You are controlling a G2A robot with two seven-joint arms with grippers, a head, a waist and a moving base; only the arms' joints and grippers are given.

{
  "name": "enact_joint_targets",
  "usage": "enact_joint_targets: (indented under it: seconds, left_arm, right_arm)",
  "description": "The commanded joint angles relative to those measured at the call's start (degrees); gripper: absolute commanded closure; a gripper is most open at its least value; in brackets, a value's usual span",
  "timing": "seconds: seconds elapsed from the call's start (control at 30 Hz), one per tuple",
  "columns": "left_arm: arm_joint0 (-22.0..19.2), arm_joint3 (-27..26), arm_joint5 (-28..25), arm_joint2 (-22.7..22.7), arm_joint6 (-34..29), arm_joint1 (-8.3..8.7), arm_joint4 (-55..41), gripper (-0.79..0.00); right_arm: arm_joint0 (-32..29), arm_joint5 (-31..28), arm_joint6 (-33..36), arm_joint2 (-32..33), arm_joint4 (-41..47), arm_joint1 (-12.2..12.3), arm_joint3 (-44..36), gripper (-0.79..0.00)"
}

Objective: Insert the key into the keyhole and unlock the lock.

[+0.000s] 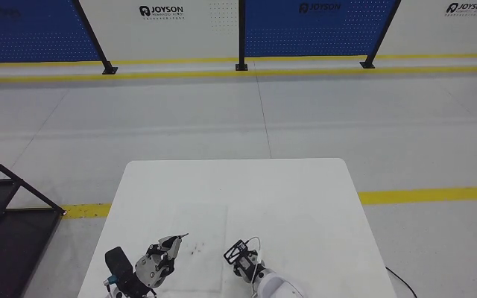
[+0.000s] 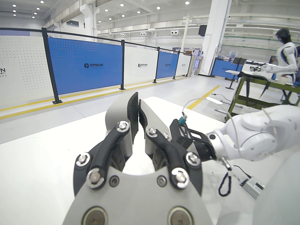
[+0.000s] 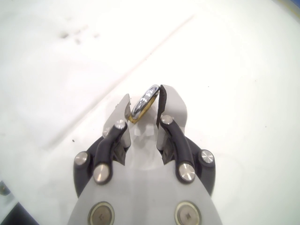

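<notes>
A padlock (image 3: pixel 142 105) with a brass body and a chrome shackle stands on edge between the fingers of my right gripper (image 3: pixel 145 94), which is closing on it just above the white table (image 1: pixel 298 201). In the top view this gripper (image 1: pixel 238 252) sits near the table's front edge, right of centre. My left gripper (image 2: pixel 138 108) is a short way to its left, raised and pointing out across the table, its black pads pressed together. A thin key sticks out from between them. In the top view, a thin dark tip sticks out of the left gripper (image 1: pixel 177 240).
A small grey box (image 2: pixel 252 186) with a coiled black cable lies on the table under the right arm (image 2: pixel 246 136). Faint dark smudges (image 1: pixel 197 249) mark the table between the grippers. The far half of the table is bare; blue and white fence panels stand beyond.
</notes>
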Motion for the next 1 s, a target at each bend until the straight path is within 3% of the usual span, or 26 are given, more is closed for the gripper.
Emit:
enact_joint_targets:
  seconds: [0.0,0.07,0.33,0.43,0.47,0.63,0.77,0.97]
  left_arm:
    - [0.0,0.0,0.0,0.0,0.0,0.0,0.0,0.0]
    - [0.0,0.0,0.0,0.0,0.0,0.0,0.0,0.0]
    - [0.0,0.0,0.0,0.0,0.0,0.0,0.0,0.0]
    - [0.0,0.0,0.0,0.0,0.0,0.0,0.0,0.0]
    - [0.0,0.0,0.0,0.0,0.0,0.0,0.0,0.0]
    - [-2.09,0.12,-0.62,2.32,0.37,-0.16,-1.64,0.0]
    - [-4.01,1.76,-3.9,4.83,4.24,-0.28,-3.16,0.0]
    - [-8.01,6.03,-8.47,8.74,5.06,-0.69,-9.83,0.0]
  right_arm:
    - [0.1,-0.19,-0.13,-0.05,0.32,-0.05,0.12,-0.105]
    - [0.09,-0.07,-0.86,0.06,1.1,-0.12,0.04,0.0]
    - [-3.45,-4.48,-10.98,5.27,7.96,1.11,-3.97,0.0]
    - [-6.8,-11.42,-21.71,10.83,14.3,2.4,-5.9,0.0]
    - [-7.84,-16.37,-25.22,12.78,16.79,2.96,-6.24,0.0]
    - [-8.83,-31.14,-34.2,17.95,24.92,4.2,-5.16,0.0]
    - [-7.73,-39.52,-39.58,18.7,31.27,4.26,-3.17,0.0]
    - [-3.5,-53.63,-39.69,17.2,37.83,4.21,0.43,0.0]
